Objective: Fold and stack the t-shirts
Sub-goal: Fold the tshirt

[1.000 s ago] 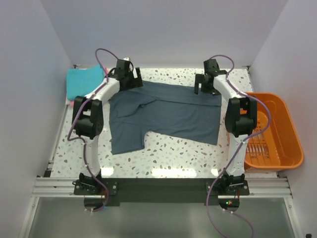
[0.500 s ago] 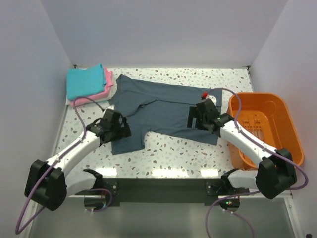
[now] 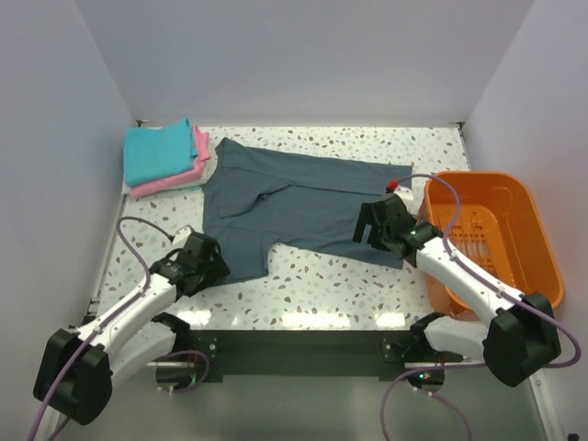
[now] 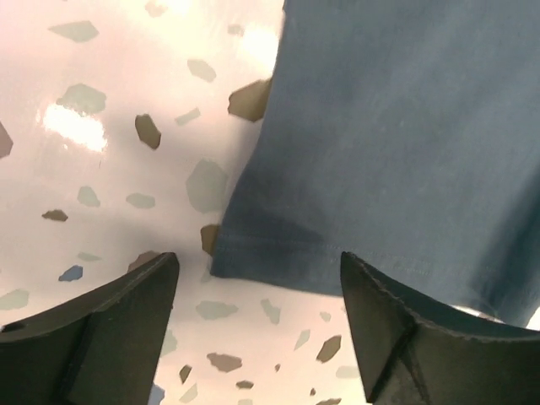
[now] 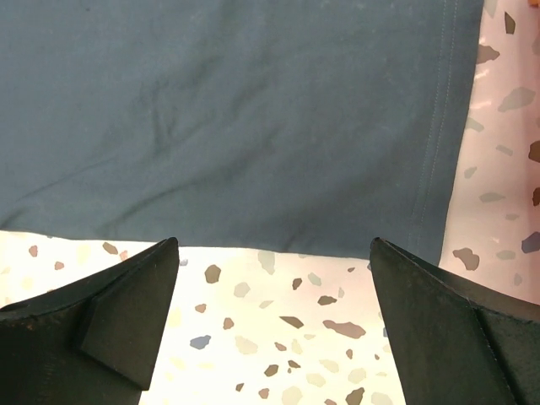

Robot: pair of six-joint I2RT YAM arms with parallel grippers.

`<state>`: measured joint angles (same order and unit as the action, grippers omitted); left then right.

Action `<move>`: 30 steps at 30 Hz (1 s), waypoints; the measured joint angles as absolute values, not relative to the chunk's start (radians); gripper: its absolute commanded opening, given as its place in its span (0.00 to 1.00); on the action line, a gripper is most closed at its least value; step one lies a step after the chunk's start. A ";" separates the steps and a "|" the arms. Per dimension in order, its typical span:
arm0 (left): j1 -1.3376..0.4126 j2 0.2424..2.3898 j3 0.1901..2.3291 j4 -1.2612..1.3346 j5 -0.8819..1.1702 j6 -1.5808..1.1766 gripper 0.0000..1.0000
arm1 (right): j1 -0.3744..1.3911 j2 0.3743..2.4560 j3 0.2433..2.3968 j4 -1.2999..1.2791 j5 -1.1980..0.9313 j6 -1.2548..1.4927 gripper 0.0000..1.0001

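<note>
Your left tool stood open near the near-left corner of the counter, jaws spread either side of the sleeve corner of the slate blue-grey t-shirt. That cloth lay just ahead of the tool, toward the far edge. Your right tool was open too, with the shirt's hem corner ahead of it and nearer its right finger. Each arm was closest to its own corner. The shirt lay spread flat mid-counter, long axis running left edge to right edge, lightly creased. The turquoise t-shirt sat folded on the pink t-shirt at the far-left corner.
</note>
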<state>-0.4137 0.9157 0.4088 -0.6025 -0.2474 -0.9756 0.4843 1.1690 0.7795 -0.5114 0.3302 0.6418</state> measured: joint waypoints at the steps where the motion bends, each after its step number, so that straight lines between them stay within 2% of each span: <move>1: -0.414 0.933 0.411 -0.591 -0.255 -0.978 0.61 | 0.484 1.169 0.777 -0.513 0.332 0.646 0.99; 3: -0.414 0.971 0.416 -0.554 -0.265 -0.988 0.42 | 0.484 1.169 0.776 -0.516 0.335 0.653 0.99; 4: -0.414 0.991 0.419 -0.538 -0.265 -0.990 0.26 | 0.484 1.169 0.776 -0.516 0.339 0.656 0.99; 6: -0.414 1.021 0.422 -0.508 -0.261 -0.991 0.11 | 0.484 1.166 0.776 -0.521 0.350 0.664 0.99; 7: -0.414 1.030 0.423 -0.494 -0.258 -0.991 0.00 | 0.484 1.163 0.775 -0.527 0.354 0.670 0.99; 15: -0.414 0.976 0.414 -0.521 -0.247 -0.994 0.00 | 0.484 1.118 0.754 -0.619 0.406 0.764 0.99; 21: -0.414 0.888 0.414 -0.560 -0.258 -0.991 0.00 | 0.484 1.050 0.643 -0.640 0.461 0.862 0.98; 27: -0.414 0.876 0.417 -0.577 -0.274 -0.984 0.00 | 0.489 1.051 0.556 -0.624 0.533 0.970 0.90; 30: -0.414 0.872 0.418 -0.582 -0.279 -0.983 0.00 | 0.490 1.074 0.531 -0.585 0.557 1.003 0.82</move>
<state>-0.4137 0.8719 0.4179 -0.5823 -0.2790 -0.9829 0.4900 1.0744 0.5312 -0.5846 0.5568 1.0027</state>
